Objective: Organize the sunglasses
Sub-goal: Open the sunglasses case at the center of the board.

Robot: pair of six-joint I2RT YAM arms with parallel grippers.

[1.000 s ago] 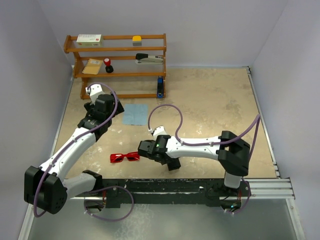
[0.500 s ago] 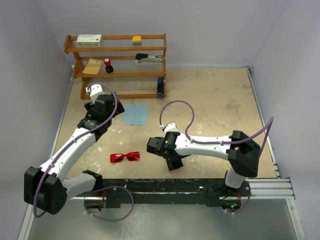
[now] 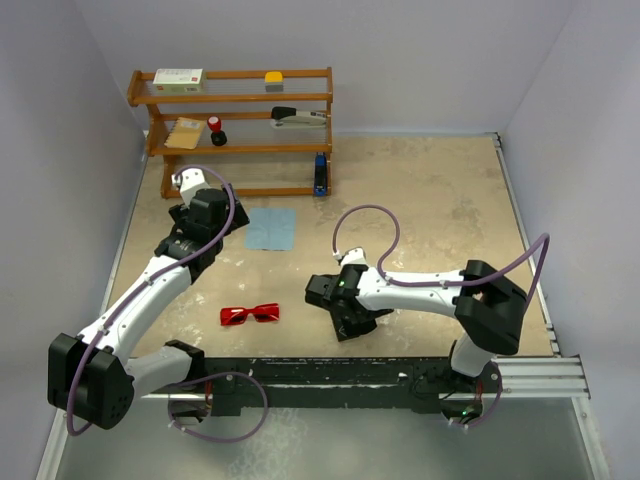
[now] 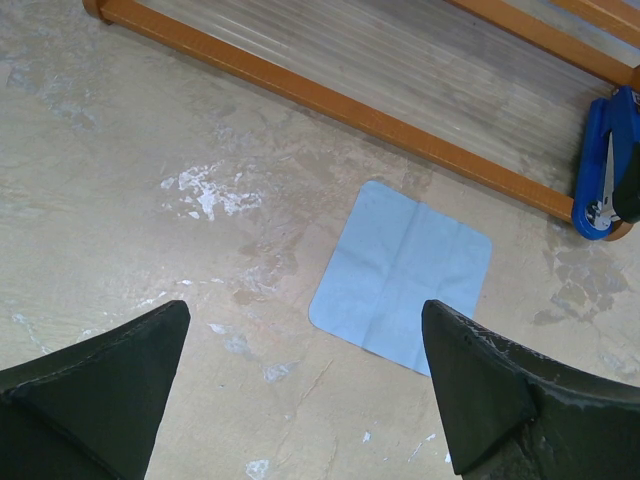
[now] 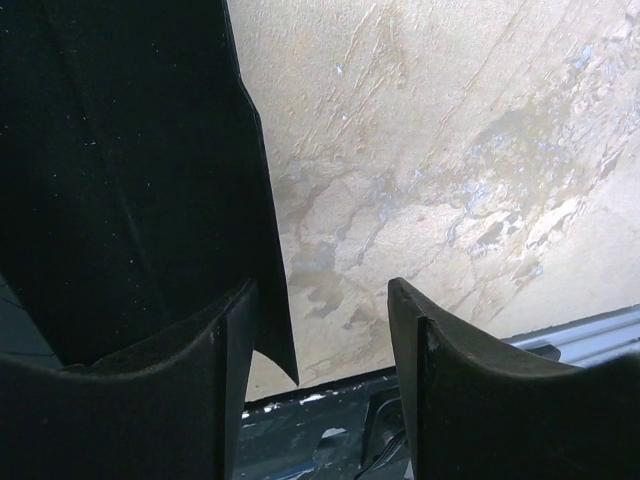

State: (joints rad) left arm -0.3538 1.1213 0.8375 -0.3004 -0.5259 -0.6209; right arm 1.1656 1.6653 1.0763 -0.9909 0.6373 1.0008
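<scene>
Top external, one pair of sunglasses [image 3: 250, 315], one blue cloth [image 3: 271, 229]

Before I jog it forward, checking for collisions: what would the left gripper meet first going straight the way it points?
Most likely the wooden rack: the open left gripper points forward at a slant towards it, nothing in between. Depth is hard to judge.

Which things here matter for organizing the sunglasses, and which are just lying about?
For the job: red sunglasses; likely black case, blue cloth.
Lying about: wooden rack, white box, stapler, blue tool.
</scene>
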